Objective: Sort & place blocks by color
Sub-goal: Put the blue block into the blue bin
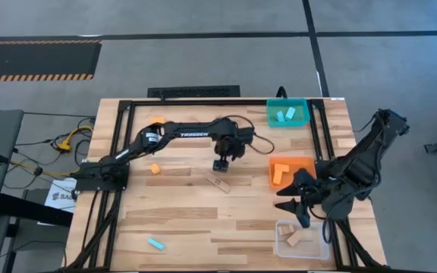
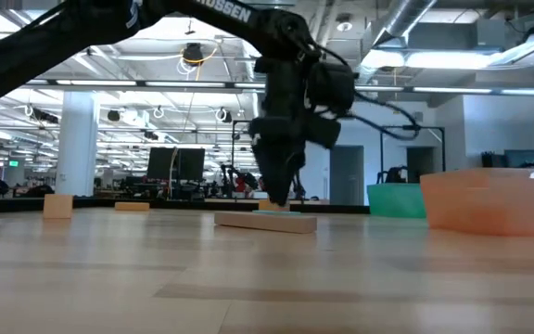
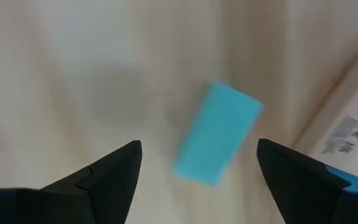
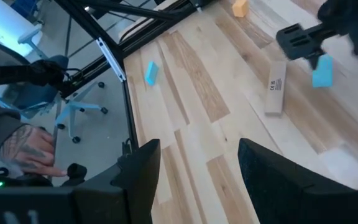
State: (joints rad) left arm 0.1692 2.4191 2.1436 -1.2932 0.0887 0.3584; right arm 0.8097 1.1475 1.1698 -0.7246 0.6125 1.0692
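**Left gripper poised over a blue block in mid-table**

Your left gripper (image 1: 220, 164) hangs over the middle of the table (image 1: 180, 220), pointing down, and its fingers (image 3: 114, 168) stand spread apart. Through the left wrist view you can see why: a blue block (image 3: 216, 134) lies on the wood between the two fingertips, turned at a slant to them, with clear wood on both sides. Nothing is pinched yet. It looks like the moment just ahead of a grasp, and the wide spread leaves room for the block's skewed angle.

Just beside that gripper, on the side toward the table's near edge, lies a flat wooden piece with a label (image 1: 219, 183); mind it as you close, since it sits near the fingers. A small orange block (image 1: 154, 168) rests off to the gripper's left-arm side, and a second blue block (image 1: 155, 243) lies well apart, near the front edge of the table.

The teal bin (image 1: 287, 114) at the far edge already holds blue blocks, so that is the likely home for this one. The orange bin (image 1: 292, 171) and the clear bin (image 1: 302, 241) sit along the right side with their own colours inside.

Your right gripper (image 1: 291, 194) waits between the orange and clear bins, its fingers apart and holding nothing. A person's hand (image 4: 23, 149) shows beyond the table's edge in the right wrist view, off the work surface.
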